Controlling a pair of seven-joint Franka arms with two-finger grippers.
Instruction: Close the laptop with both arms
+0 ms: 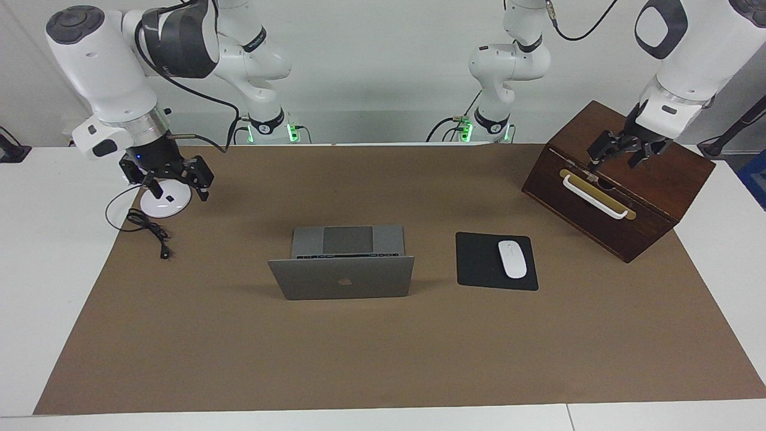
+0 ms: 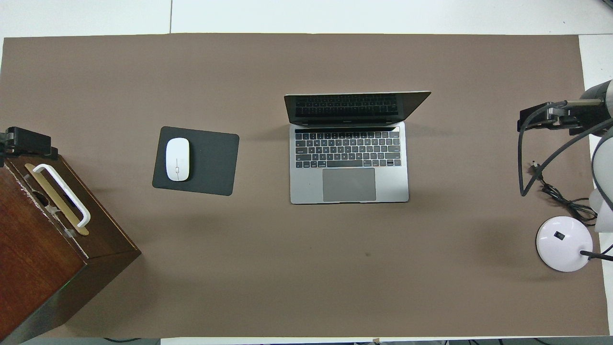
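The laptop (image 1: 341,276) stands open in the middle of the brown mat, its lid upright with the apple logo turned away from the robots. Its keyboard and trackpad show in the overhead view (image 2: 348,165). My right gripper (image 1: 178,188) hangs open and empty over the brown mat at the right arm's end of the table, well apart from the laptop; it also shows in the overhead view (image 2: 541,117). My left gripper (image 1: 616,160) is open and empty over the wooden box at the left arm's end, also seen from overhead (image 2: 26,141).
A black mouse pad (image 1: 479,263) with a white mouse (image 1: 512,258) lies beside the laptop toward the left arm's end. A dark wooden box (image 1: 652,185) with a white handle (image 1: 595,196) stands there too. A white round lamp base (image 1: 164,203) and black cable (image 1: 149,230) lie at the right arm's end.
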